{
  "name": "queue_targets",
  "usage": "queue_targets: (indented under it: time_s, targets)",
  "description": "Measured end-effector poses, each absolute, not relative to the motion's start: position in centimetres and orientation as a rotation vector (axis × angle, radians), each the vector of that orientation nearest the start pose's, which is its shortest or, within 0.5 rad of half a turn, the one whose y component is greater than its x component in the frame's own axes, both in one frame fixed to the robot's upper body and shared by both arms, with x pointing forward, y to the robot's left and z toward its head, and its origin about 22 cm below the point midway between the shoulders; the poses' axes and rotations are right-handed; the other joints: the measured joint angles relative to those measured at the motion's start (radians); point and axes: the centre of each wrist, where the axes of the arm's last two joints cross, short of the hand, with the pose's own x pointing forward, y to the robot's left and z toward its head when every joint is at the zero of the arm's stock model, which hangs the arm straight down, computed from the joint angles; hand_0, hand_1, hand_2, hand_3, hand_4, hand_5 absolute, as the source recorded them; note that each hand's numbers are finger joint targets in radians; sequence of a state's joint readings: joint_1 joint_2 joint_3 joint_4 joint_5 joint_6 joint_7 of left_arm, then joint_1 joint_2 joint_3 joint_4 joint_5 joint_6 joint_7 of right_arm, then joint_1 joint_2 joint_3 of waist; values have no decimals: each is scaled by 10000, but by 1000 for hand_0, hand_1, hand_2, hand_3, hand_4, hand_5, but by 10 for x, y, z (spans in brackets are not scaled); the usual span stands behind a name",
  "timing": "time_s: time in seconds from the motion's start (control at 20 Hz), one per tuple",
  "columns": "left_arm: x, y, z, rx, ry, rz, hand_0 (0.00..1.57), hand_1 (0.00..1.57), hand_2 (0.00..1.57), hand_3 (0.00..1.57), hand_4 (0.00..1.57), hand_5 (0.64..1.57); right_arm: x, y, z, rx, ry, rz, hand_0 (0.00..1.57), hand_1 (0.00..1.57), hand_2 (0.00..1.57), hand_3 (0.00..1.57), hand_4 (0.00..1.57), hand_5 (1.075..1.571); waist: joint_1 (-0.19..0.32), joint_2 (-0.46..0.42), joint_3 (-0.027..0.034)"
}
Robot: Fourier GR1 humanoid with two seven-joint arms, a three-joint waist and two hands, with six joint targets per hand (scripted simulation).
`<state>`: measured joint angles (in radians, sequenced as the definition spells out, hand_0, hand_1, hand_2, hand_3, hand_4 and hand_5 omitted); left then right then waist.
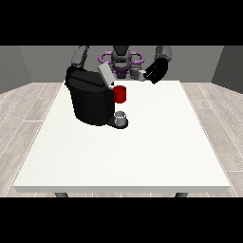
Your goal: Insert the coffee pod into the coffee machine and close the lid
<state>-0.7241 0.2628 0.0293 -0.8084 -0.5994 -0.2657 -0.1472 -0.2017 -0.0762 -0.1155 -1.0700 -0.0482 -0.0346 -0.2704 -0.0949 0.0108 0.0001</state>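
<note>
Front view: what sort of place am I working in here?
Probably a bare test room, not a kitchen: one large white table on a pale plank floor between plain grey walls. The table bears only a black coffee machine, lid up, and a small cup.

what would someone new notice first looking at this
The big black coffee machine stands out at once, sitting on the white table toward the view's left, with its grey lid tilted open. A red part on its front catches the eye, with a small grey cup below it. At the view's right, a black hand is raised above the table's far edge, holding a small pale pod.
</note>
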Motion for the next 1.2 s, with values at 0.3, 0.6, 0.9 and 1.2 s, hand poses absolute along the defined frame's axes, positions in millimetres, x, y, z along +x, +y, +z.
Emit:
queue_targets:
  time_s: [0.3, 0.6, 0.9, 1.2]
  targets:
    - [415, 215, 82, 3230, -14529, -9574, 1367, 1367, 1414, 1367, 654, 1571, 280, -267, -65, -860, -15381, -413, 0, 0, 0, 0, 202, 1571, -106, 20, 1]
    - [429, 211, 122, 3458, -15158, -8919, 1510, 1510, 1474, 1125, 626, 1571, 287, -264, -58, -572, -15902, -373, 0, 0, 0, 0, 219, 1571, -439, 503, 1]
    - [438, 218, 144, 3912, -15449, -8148, 1454, 1454, 1467, 1359, 653, 1571, 295, -266, -45, -148, -16535, -216, 0, 0, 0, 0, 122, 1571, -937, 1201, 0]
    - [449, 235, 183, 4542, -16009, -7355, 1459, 1459, 1456, 1381, 604, 1571, 311, -258, -25, 562, -17347, 629, 0, 0, 0, 0, 0, 1571, -1385, 2053, -1]
